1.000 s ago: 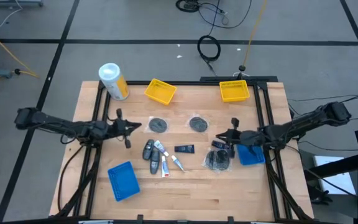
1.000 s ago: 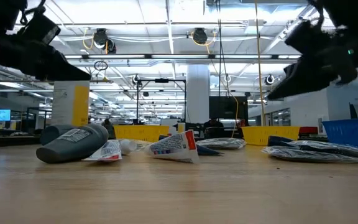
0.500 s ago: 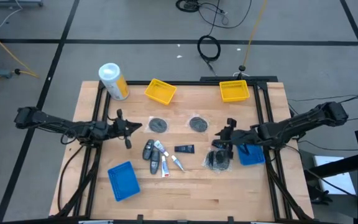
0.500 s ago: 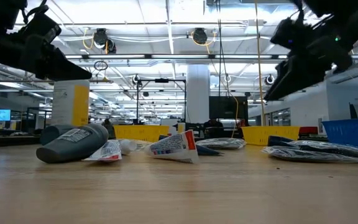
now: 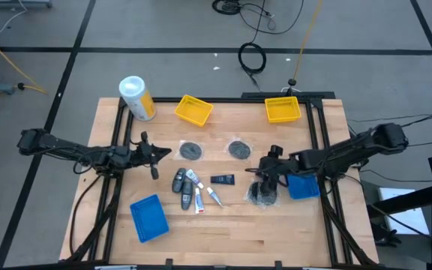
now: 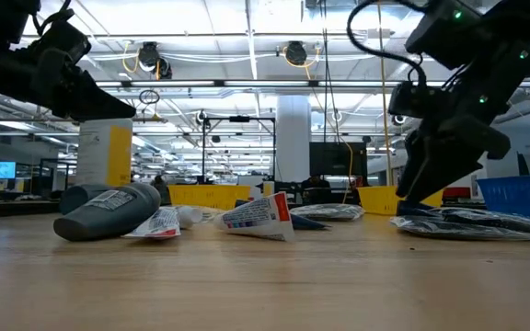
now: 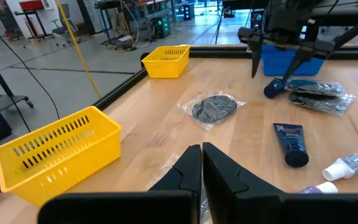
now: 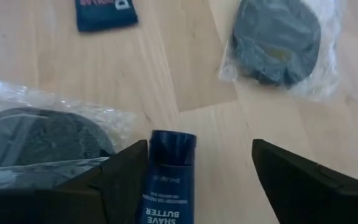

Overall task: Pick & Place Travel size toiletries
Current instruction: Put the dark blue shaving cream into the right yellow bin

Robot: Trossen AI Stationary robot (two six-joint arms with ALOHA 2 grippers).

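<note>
The travel size toiletries lie mid-table: two grey bottles (image 5: 180,181), white tubes (image 5: 194,178), a dark packet (image 5: 222,179) and wrapped dark discs (image 5: 191,150), (image 5: 238,149), (image 5: 262,195). My right gripper (image 8: 197,149) is open and points down over a dark blue tube (image 8: 168,180) lying flat beside the wrapped disc. Its fingers stand on either side of the tube's cap end, which lies closer to one finger (image 8: 120,177). My left gripper (image 5: 156,154) is shut and hangs left of the items, holding nothing.
Two yellow trays (image 5: 193,110), (image 5: 282,109) stand at the far edge, with a white-and-yellow canister (image 5: 137,98) at the far left. One blue tray (image 5: 148,218) sits near left, another (image 5: 303,186) lies under my right arm.
My right gripper has gone down and slightly toward the table's left, tipping its fingers down over the dark blue tube, and it has opened. The items on the table have kept their places.
</note>
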